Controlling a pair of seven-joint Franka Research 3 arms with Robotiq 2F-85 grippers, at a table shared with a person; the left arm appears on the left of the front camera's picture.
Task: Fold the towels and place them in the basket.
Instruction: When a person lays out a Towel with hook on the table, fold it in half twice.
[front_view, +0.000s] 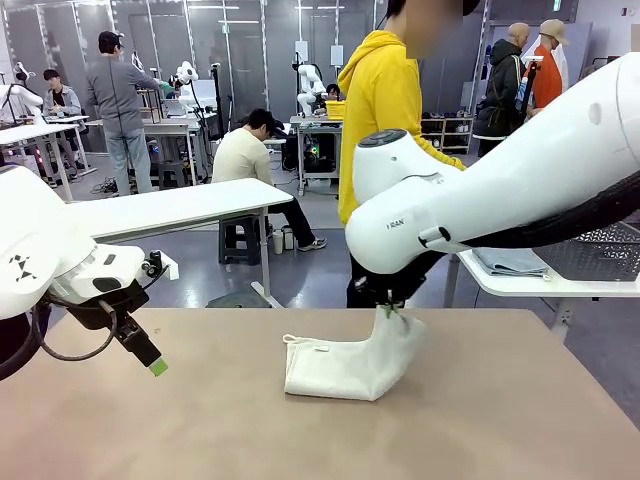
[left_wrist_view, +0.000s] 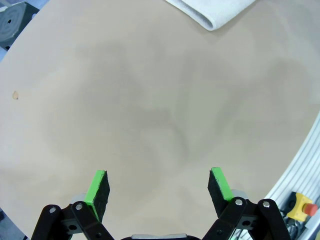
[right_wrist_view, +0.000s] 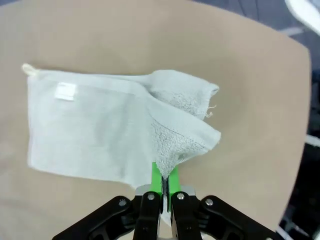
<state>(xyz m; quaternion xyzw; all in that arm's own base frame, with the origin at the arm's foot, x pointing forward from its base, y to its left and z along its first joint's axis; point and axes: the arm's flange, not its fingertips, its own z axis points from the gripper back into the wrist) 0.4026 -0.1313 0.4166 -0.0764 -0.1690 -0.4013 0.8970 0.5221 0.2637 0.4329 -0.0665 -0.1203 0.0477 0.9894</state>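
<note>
- Front view: my right arm (front_view: 520, 180) came in from the right and sloped down across the middle of the tan table (front_view: 200, 420), with the wrist bent so the right gripper (front_view: 392, 305) pointed straight down.
- That gripper's jaws were pressed together on one corner of the pale towel (front_view: 335, 368). The corner was lifted into a peak, while the rest of the towel lay folded flat on the table near its far edge.
- Right wrist view: the green pads (right_wrist_view: 156, 175) of the right gripper (right_wrist_view: 164, 176) pinched the towel (right_wrist_view: 95, 125) at its raised corner. A small loop and a white label showed at the far end.
- My left arm (front_view: 40, 260) sat low at the left, angled down and inward. The left gripper (front_view: 150, 358) hung above bare table, well apart from the towel.
- Left wrist view: the left gripper (left_wrist_view: 159, 180) had its jaws spread wide with nothing between them. An edge of the towel (left_wrist_view: 210, 12) showed at the top.
- I saw the dark mesh basket (front_view: 600, 255) on a white side table to the right.
- A person in a yellow hoodie (front_view: 385, 110) stood at the far side.
</note>
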